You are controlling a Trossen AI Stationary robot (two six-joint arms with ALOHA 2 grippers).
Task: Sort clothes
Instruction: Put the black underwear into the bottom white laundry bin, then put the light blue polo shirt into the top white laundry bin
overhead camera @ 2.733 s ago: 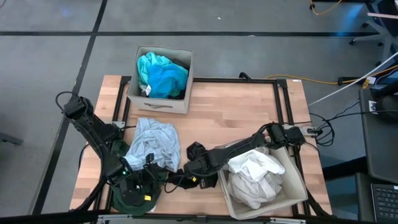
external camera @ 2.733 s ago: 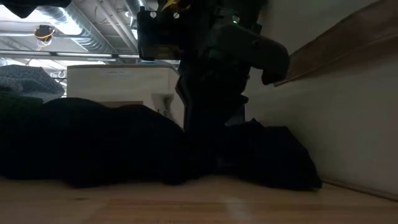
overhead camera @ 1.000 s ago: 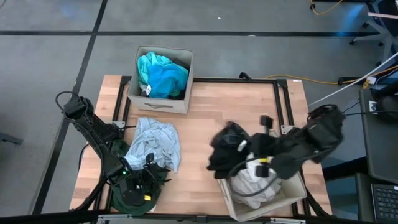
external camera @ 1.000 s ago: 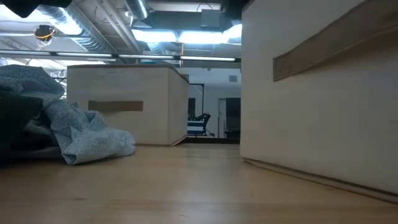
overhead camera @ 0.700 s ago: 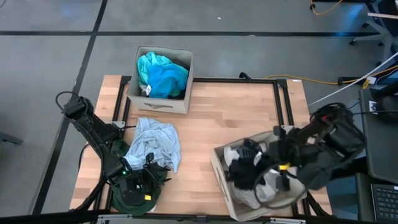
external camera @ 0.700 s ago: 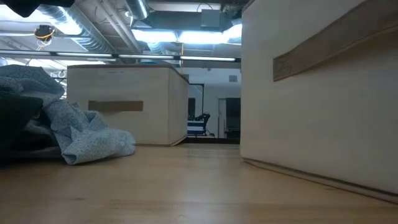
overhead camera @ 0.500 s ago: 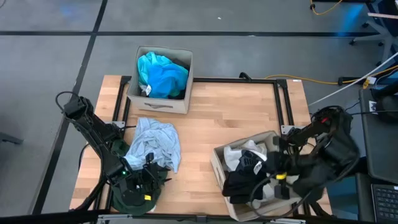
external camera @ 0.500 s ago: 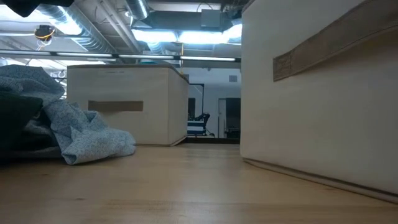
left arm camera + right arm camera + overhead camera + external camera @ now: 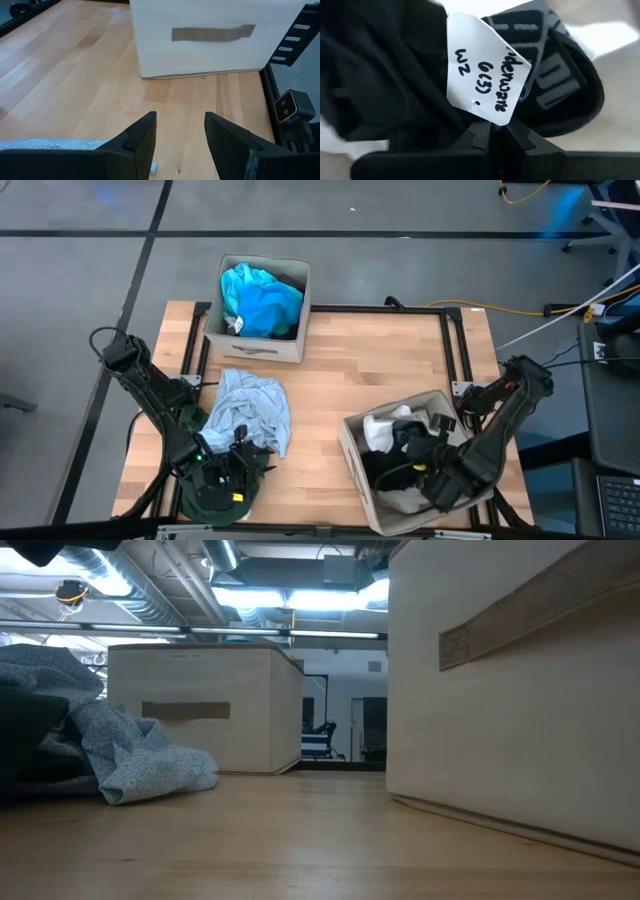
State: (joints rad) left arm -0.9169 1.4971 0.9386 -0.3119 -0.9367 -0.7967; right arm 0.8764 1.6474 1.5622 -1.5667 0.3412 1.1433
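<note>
Here the right end effector (image 9: 432,470) sits down inside the near box (image 9: 349,442), clenched on a black garment (image 9: 395,85) whose white tag (image 9: 487,67) hangs just ahead of the fingertips; white clothes (image 9: 380,428) lie beside it in the same box. The left end effector (image 9: 180,137) rests released at the bench's (image 9: 370,360) near left corner, over a dark green garment (image 9: 210,498), with a pale blue garment (image 9: 245,412) just ahead. Teal clothes (image 9: 262,298) fill the far box (image 9: 255,348).
</note>
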